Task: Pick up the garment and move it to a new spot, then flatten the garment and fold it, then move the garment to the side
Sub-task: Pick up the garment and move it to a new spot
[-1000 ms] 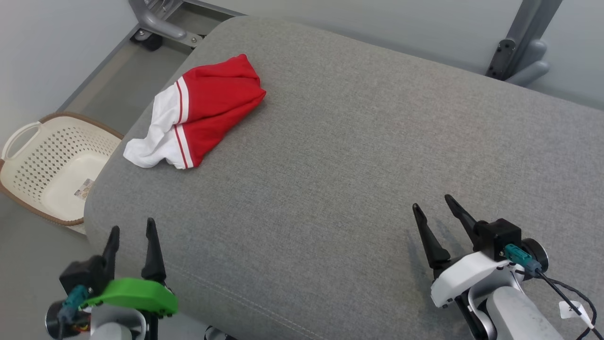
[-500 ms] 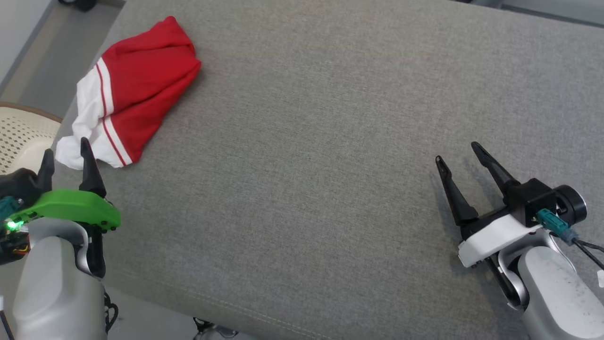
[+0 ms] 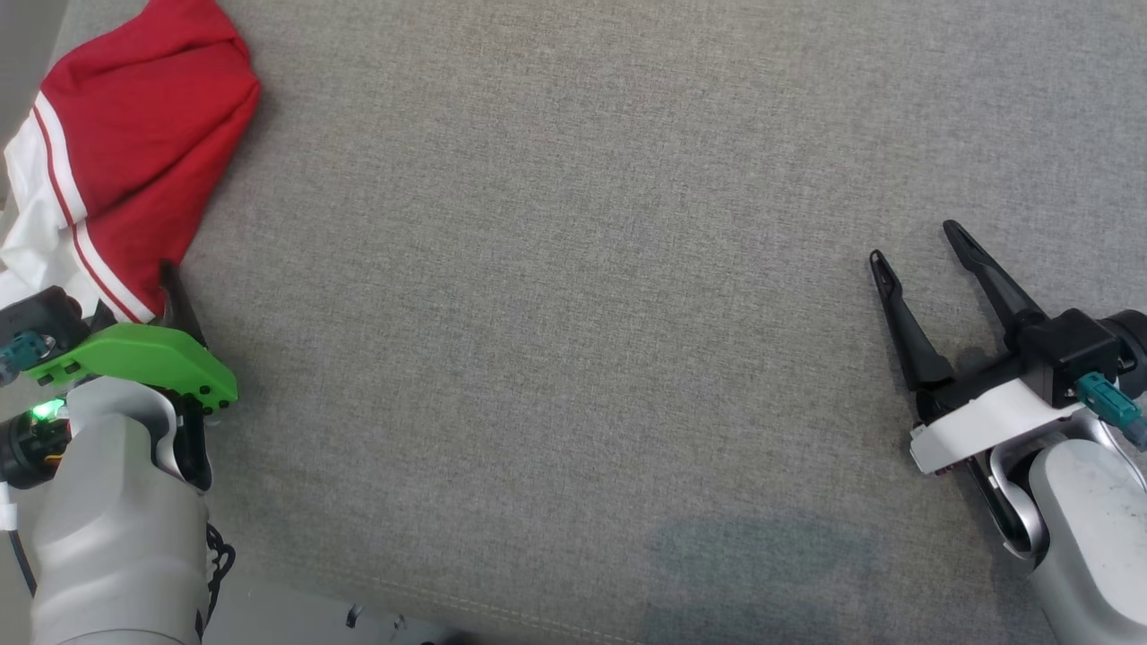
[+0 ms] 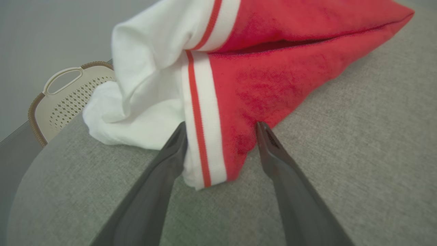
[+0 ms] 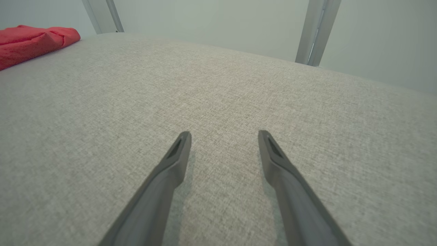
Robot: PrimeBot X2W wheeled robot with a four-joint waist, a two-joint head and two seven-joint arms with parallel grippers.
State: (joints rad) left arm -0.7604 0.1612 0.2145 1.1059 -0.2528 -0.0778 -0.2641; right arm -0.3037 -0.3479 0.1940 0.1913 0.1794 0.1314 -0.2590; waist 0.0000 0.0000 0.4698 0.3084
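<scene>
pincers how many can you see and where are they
2. The left pincer is at the cushion's left edge, open, straddling the garment's striped corner. The right pincer is open over bare cushion on the right. Nothing suggests a hidden one.

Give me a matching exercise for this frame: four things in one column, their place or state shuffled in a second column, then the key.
1. red-and-white fabric garment
2. left pincer
3. right pincer
4. cream perforated plastic basket

A. open above bare grey fabric cushion
B. beyond the cushion's edge
C. bunched near the cushion's left edge
D. open, straddling the garment's striped corner

Pairs: 1-C, 2-D, 3-A, 4-B.
</scene>
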